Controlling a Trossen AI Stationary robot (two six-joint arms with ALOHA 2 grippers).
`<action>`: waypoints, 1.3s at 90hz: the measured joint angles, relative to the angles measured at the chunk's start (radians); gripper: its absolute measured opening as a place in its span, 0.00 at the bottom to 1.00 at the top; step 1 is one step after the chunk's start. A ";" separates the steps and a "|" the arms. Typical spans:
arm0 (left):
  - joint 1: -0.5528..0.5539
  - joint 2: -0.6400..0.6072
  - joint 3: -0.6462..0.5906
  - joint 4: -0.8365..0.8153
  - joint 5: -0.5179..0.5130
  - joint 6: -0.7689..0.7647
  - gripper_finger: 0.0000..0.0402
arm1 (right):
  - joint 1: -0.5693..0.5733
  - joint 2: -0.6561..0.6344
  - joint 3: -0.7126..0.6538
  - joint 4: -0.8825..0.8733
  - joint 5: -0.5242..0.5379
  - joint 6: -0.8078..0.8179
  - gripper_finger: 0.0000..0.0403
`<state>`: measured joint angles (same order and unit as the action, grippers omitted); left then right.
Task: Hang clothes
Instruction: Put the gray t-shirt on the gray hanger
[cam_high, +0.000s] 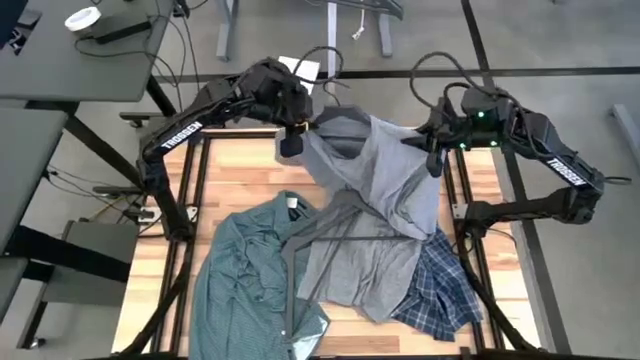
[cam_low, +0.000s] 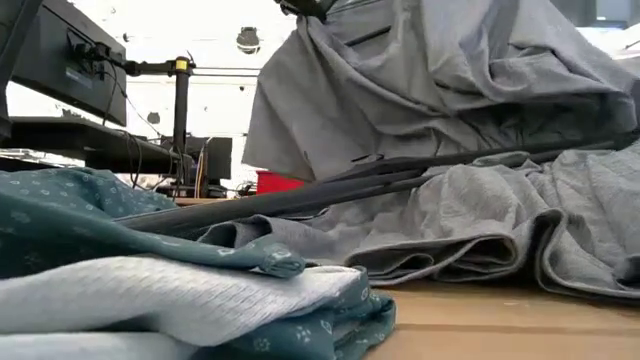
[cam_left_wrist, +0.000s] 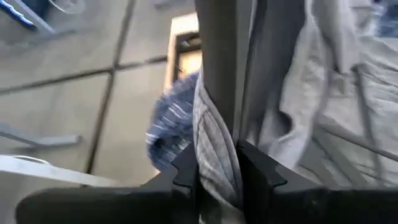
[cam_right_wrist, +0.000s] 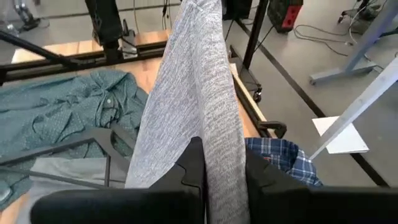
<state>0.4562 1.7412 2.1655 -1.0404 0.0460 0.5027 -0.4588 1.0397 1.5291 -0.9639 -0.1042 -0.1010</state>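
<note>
You have the grey tee (cam_high: 385, 200) pinched in both grippers, left gripper (cam_high: 292, 133) and right gripper (cam_high: 432, 150), at the high view's upper centre. Lifted and spread this way, it is probably being fitted over a hanger (cam_high: 340, 215) already in its neck.

Overhead, table-level and wrist views share the grey tee (cam_high: 385, 200).

Even, diffuse daylight fills the high view, with soft shadows under the grey tee (cam_high: 375, 190) on the counter (cam_high: 240, 175). The low view's background is blown out white. The left wrist view is blurred; the right wrist view is sharper.
</note>
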 joint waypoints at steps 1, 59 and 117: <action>0.002 -0.001 -0.001 0.008 0.000 0.001 0.14 | 0.002 0.000 0.000 0.002 -0.001 0.002 0.07; 0.089 -0.036 0.016 0.101 0.332 -0.217 0.36 | -0.008 0.062 0.003 -0.042 -0.042 -0.038 0.07; 0.154 -0.064 -0.028 -0.182 0.138 -0.121 0.36 | -0.018 0.016 0.001 0.019 -0.033 -0.003 0.07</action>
<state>0.6098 1.6772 2.1380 -1.2220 0.1837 0.3818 -0.4770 1.0559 1.5303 -0.9450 -0.1371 -0.1041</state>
